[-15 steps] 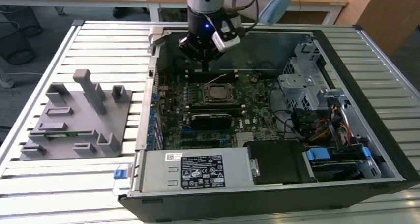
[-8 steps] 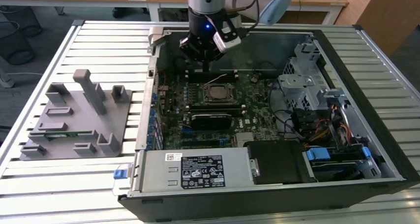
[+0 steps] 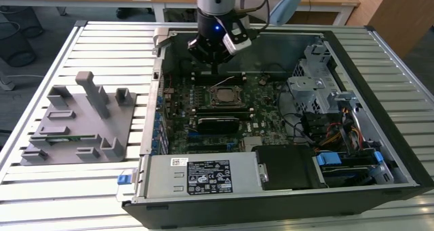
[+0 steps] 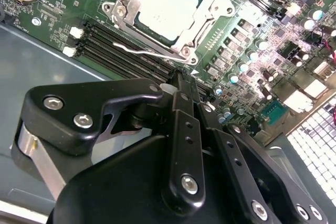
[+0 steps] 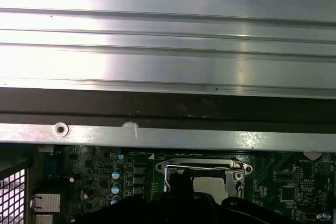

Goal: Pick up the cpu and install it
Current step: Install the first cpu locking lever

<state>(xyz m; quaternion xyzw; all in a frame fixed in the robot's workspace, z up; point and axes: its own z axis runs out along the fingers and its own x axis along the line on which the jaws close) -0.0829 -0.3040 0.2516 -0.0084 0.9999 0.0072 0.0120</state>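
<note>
Inside the open computer case on the slatted metal table, you have the gripper hanging over the green motherboard, just beyond the far edge of the processor socket as the exterior view shows it. Look at the second wrist view and you see its black fingers pressed together at the tip with nothing between them, and the gripper poised above the dark memory slots beside the socket. The cpu lies flat in that socket, silvery plate up, ringed by the socket's metal frame; in the exterior view you find the cpu near the middle of the board, just beside the gripper's tip and apart from it. A thin wire lever runs along the socket side nearest the fingers. At the exterior view's left, well apart from the case, a grey fixture stands on the table with a green memory stick lying in it.
</note>
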